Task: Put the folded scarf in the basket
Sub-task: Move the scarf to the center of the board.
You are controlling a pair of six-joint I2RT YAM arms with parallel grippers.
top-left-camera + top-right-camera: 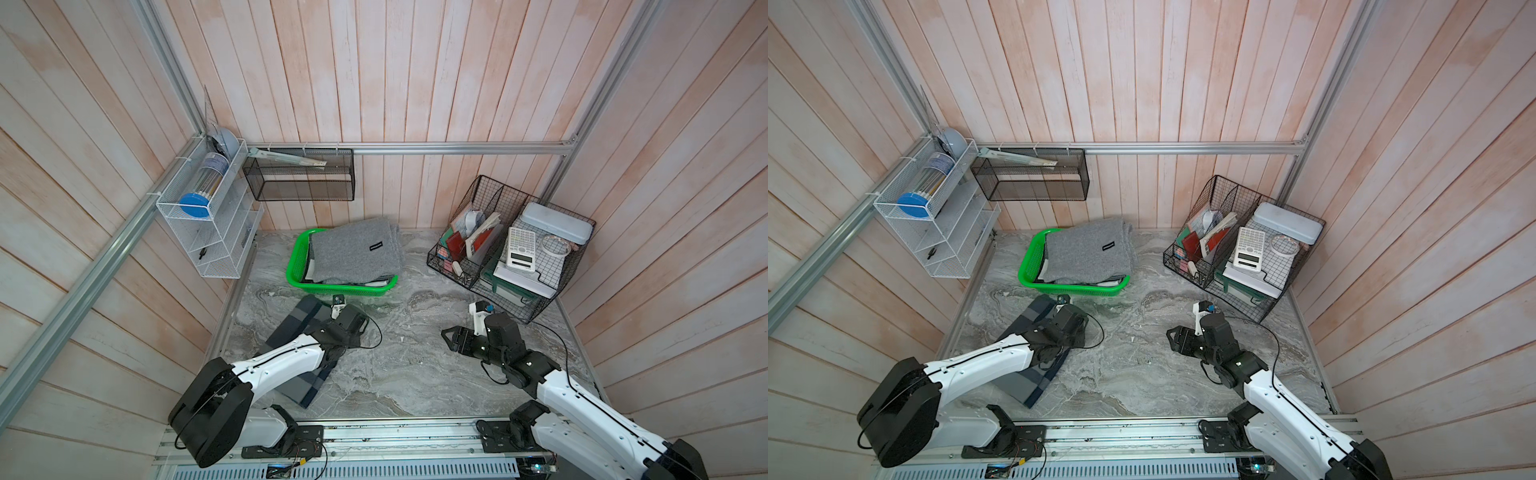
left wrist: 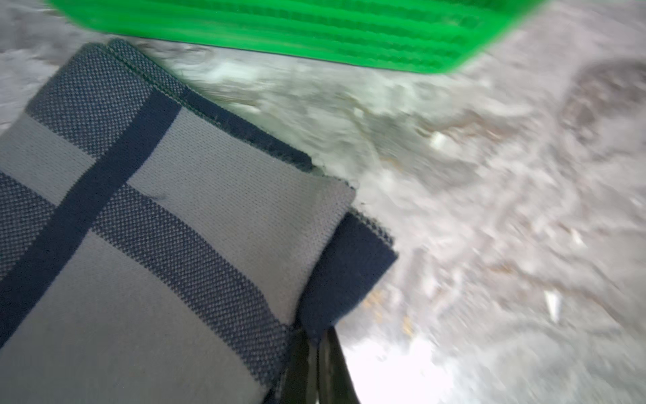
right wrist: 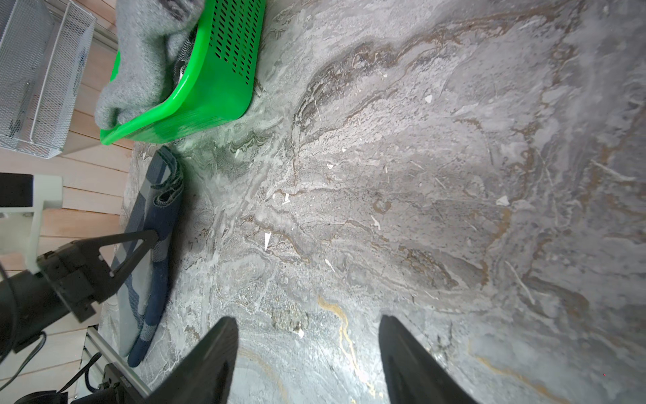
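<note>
Both arms stand on a rail at the near edge and reach out over the marble tabletop [image 1: 415, 374].

Views compared: the left wrist view shows the left gripper [image 2: 316, 344] with its jaws pressed together, pinching the navy right-hand edge of the scarf [image 2: 157, 245], a grey and navy check folded into a long strip. That view is blurred. The right wrist view shows the same grip from the side, with the left gripper [image 3: 155, 238] closed on that edge. In both top views the left wrist covers this contact, and only the scarf's far end [image 1: 297, 322] and near end show on either side of the arm. Whether the pinched edge is raised off the tabletop cannot be told.

Right gripper [image 3: 307, 327]: jaws spread wide, holding nothing and touching nothing. It hangs over bare tabletop right of centre, pointing left [image 1: 449, 336].

Task item: the scarf lies on the tabletop at the left, running diagonally from near to far. Its far end is near the basket's [image 1: 296, 266] near wall, with a strip of bare tabletop between them. It is outside the basket.

Surroundings: the green basket sits far, left of centre. A folded grey cloth [image 1: 353, 253] covers almost all of its opening and hangs over the far right rim, with other layers showing beneath it. A black wire organizer [image 1: 579, 266] stands at the far right and carries a calculator [image 1: 519, 247]. A black mesh bin [image 1: 299, 180] hangs on the far wall. A white wire rack [image 1: 208, 232] hangs on the left wall.
</note>
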